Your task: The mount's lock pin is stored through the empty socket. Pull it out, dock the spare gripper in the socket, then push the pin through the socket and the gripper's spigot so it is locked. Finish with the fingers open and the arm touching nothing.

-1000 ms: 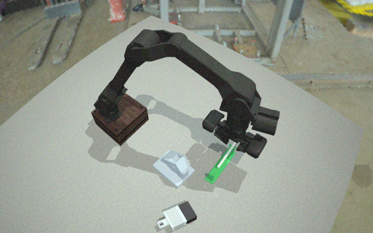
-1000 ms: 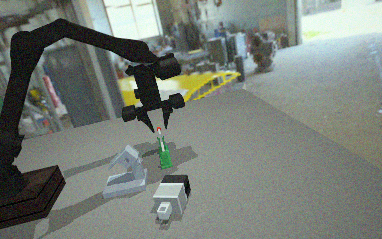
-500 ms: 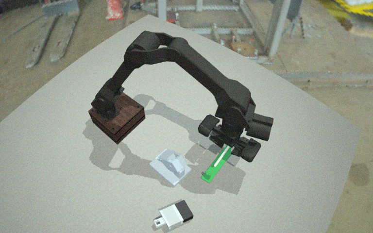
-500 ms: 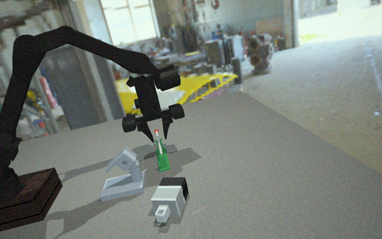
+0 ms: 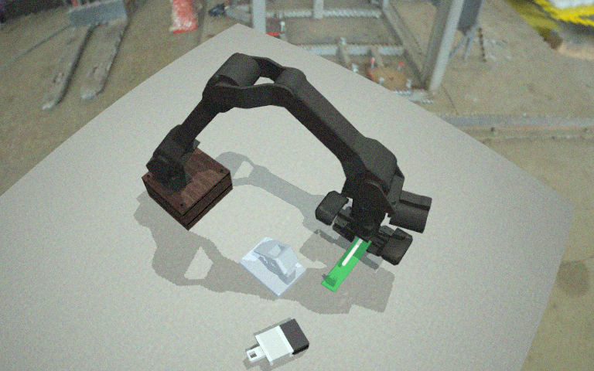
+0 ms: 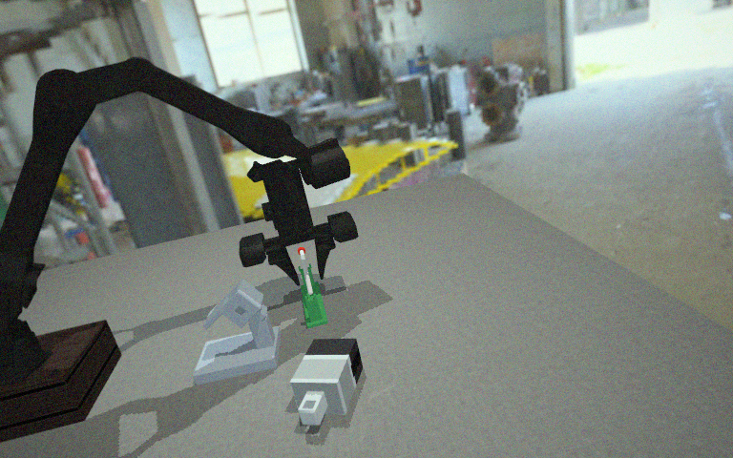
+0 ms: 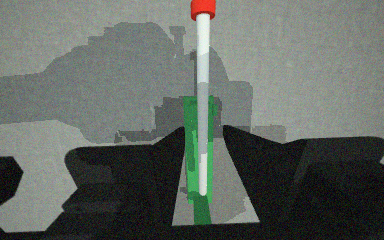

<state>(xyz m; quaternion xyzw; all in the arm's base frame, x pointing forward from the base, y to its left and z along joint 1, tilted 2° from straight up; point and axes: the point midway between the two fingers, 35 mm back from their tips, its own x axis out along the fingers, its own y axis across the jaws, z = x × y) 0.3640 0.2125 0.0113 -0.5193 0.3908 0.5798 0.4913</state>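
Observation:
The pale blue-grey mount (image 5: 276, 287) (image 6: 237, 369) stands with its tilted socket (image 6: 249, 296) holding no pin. The white lock pin (image 5: 351, 254) (image 6: 308, 284) (image 7: 202, 70) rests sloping in the green holder (image 5: 335, 280) (image 6: 315, 317) (image 7: 190, 120); its red head (image 6: 302, 251) (image 7: 203, 8) is raised, and hidden in the top view. My gripper (image 5: 362, 239) (image 6: 309, 281) (image 7: 203, 130) is partly open, pointing down, with its fingertips either side of the pin and a gap at each side. The spare gripper (image 5: 274, 343) (image 6: 321, 372) lies on the table, its holed spigot (image 6: 319, 411) pointing away from its dark end.
The arm's dark wooden base block (image 5: 206, 181) (image 6: 59, 372) stands beyond the mount from the green holder. The mount lies between the base block and the holder. The spare gripper is on the near side in the top and exterior views. The arm's shadow falls across the mount and holder.

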